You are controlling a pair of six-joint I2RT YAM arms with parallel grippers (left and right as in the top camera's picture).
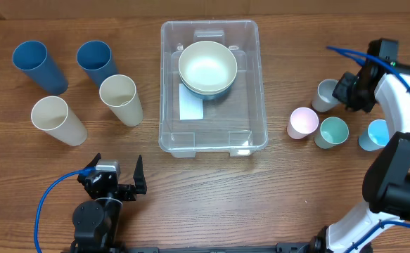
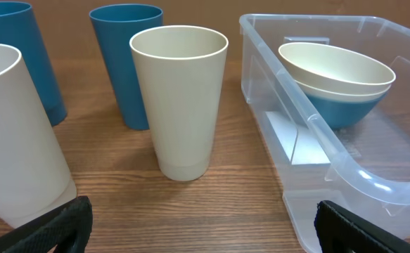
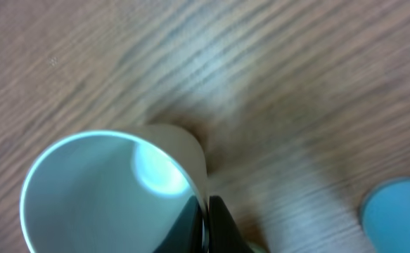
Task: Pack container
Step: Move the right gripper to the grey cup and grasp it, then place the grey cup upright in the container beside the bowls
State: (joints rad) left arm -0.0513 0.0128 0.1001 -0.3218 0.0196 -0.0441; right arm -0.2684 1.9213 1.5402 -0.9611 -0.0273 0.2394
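The clear plastic container stands mid-table and holds a cream bowl nested in a blue bowl. In the left wrist view the container is at the right, with both bowls inside. My right gripper is at the right side of the table, shut on the rim of a small grey cup. Seen from the right wrist, the fingers pinch that cup's wall, one inside and one outside. My left gripper rests open near the front edge, its fingers wide apart with nothing between them.
Two tall blue cups and two tall cream cups stand left of the container. Small pink, teal and light blue cups stand beside the grey one.
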